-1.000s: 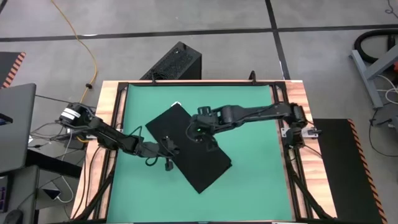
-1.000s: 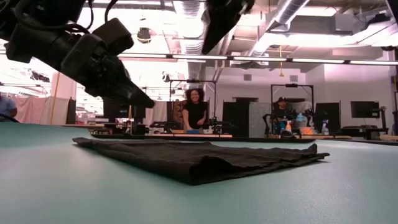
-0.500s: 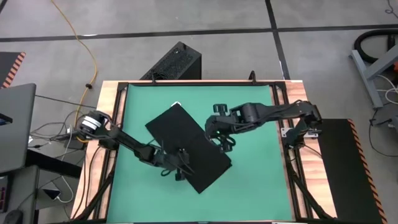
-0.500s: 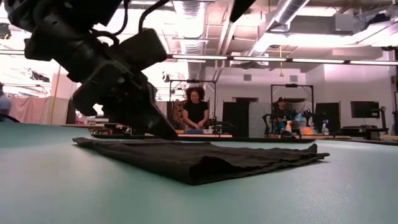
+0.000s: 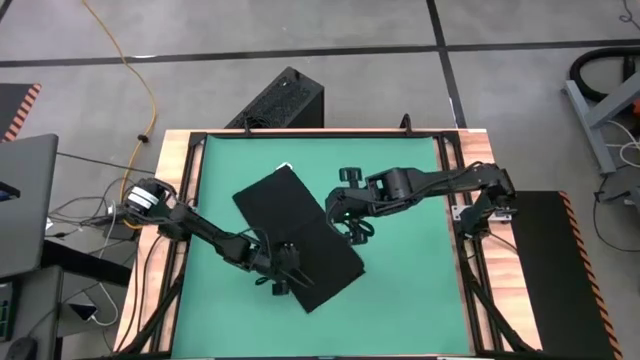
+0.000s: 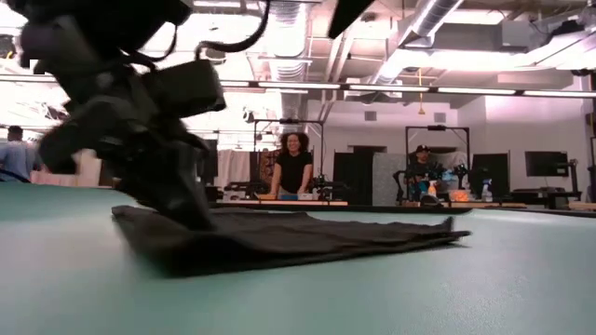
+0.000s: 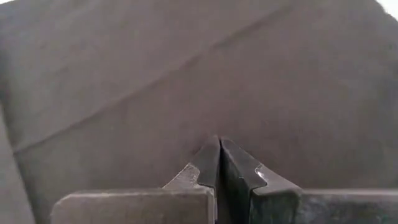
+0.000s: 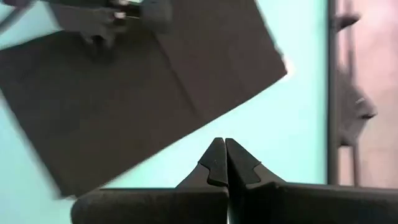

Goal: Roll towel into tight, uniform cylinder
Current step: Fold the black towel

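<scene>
- High view, against half a second earlier: the left gripper (image 5: 283, 272) has come down onto the towel (image 5: 297, 235), dragging its near end inward; the right gripper (image 5: 352, 224) has barely shifted.
- Count: one towel, two arms, one black ribbed box (image 5: 278, 100) on the floor beyond the bench (image 5: 172, 180).
- Jaws: both clenched, grasping nothing; left tips press the cloth, right ones hang just beside its edge.
- Towel: black, flat, lying diagonally mid-mat (image 5: 410, 270), with a small white tag (image 5: 282, 167) at the far corner.

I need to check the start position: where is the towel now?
In the high view the towel lies flat mid-mat, between the left gripper and the right gripper.
</scene>
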Controlling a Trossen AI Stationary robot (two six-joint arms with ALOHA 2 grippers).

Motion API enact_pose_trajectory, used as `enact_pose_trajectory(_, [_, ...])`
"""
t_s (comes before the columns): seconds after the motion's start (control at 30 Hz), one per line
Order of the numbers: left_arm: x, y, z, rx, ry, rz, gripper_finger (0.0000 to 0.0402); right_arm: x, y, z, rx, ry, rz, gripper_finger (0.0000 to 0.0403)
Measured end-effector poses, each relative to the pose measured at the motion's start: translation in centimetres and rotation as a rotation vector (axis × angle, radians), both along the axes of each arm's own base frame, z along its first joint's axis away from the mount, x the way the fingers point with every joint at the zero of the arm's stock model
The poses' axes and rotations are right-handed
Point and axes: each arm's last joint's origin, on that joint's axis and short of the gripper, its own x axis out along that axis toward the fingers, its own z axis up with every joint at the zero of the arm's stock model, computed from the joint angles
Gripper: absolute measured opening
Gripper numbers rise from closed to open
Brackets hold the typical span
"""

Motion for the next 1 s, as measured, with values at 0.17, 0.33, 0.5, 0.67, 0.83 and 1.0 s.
enact_pose_trajectory(0.17, [-2.9, 0.3, 1.8, 0.078, 0.126, 0.058, 0.0000, 2.1, -1.7, -1.2, -0.028, -0.106, 0.030, 0.0005])
enact_pose_trajectory(0.33, [-5.1, 0.6, 4.1, 0.164, 0.128, 0.115, 0.0000, 4.1, -5.0, -2.8, -0.053, -0.253, 0.047, 0.0004])
enact_pose_trajectory(0.5, [-5.7, 0.7, 6.3, 0.225, 0.012, 0.140, 0.0000, 7.0, -10.0, -5.1, -0.006, -0.641, -0.004, 0.0003])
enact_pose_trajectory(0.67, [-6.3, 0.9, 7.4, 0.247, -0.028, 0.135, 0.0000, 9.3, -15.2, -10.9, 0.026, -0.709, -0.189, 0.0003])
enact_pose_trajectory(0.83, [-6.6, 0.8, 7.7, 0.267, -0.044, 0.137, 0.0000, 11.2, -19.6, -14.7, 0.094, -0.617, -0.346, 0.0002])
enact_pose_trajectory(1.0, [-6.7, 0.8, 7.7, 0.273, -0.059, 0.161, 0.0000, 13.1, -21.5, -15.9, 0.135, -0.437, -0.415, 0.0002])
